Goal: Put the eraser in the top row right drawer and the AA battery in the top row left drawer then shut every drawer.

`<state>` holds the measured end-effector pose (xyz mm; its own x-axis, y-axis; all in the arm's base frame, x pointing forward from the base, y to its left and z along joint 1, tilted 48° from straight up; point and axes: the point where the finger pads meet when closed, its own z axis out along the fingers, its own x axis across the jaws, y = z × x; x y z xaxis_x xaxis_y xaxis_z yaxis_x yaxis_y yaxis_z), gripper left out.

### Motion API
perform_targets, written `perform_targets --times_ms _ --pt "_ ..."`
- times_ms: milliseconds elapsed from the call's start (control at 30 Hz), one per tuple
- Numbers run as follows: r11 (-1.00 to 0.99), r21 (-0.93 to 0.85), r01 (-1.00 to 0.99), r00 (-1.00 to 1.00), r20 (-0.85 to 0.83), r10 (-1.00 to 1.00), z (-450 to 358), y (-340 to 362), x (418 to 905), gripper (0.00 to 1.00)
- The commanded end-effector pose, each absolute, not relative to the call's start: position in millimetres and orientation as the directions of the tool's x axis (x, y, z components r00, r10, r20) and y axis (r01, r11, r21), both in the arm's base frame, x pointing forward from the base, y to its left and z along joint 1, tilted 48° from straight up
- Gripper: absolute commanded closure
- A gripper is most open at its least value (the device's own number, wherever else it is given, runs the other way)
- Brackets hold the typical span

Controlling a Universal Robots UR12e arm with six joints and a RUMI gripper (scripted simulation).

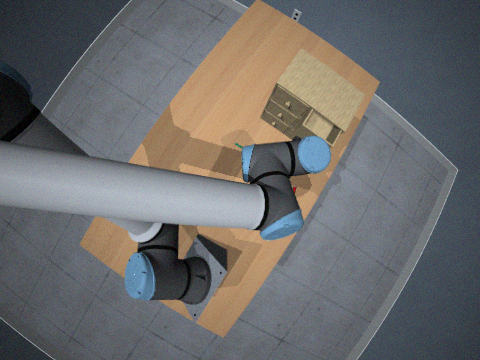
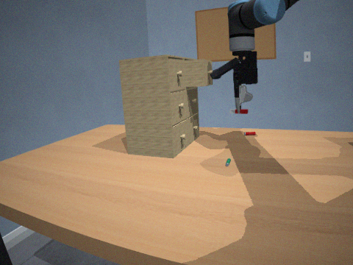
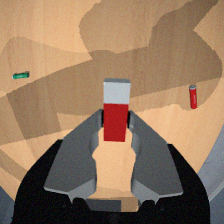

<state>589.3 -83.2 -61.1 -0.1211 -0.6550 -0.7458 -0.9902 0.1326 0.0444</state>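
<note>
My gripper [image 3: 115, 111] is shut on the eraser [image 3: 116, 114], a red block with a white end that sticks out past the fingertips. In the side view the gripper [image 2: 240, 107] hangs well above the table with the eraser [image 2: 240, 111], in front of the chest [image 2: 162, 104]. The right drawer of the top row [image 1: 320, 125] is pulled out and open; the other drawers look shut. A small green cylinder [image 2: 228, 162] and a small red cylinder [image 2: 250, 133] lie on the table. I cannot tell which one is the AA battery.
The chest [image 1: 312, 100] stands near the table's far corner, close to the edge. In the overhead view the arm's wrist [image 1: 280, 165] covers the gripper. The green cylinder [image 3: 20, 75] and the red cylinder [image 3: 192, 96] lie on either side below the gripper.
</note>
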Motion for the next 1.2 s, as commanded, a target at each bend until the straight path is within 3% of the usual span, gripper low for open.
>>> perform_targets --times_ms 0,1167 --pt "0.133 0.043 -0.990 -0.121 -0.745 -0.656 -55.1 -90.5 589.1 0.89" --pt "0.133 0.043 -0.990 -0.121 -0.745 -0.656 -2.0 -149.7 583.7 0.89"
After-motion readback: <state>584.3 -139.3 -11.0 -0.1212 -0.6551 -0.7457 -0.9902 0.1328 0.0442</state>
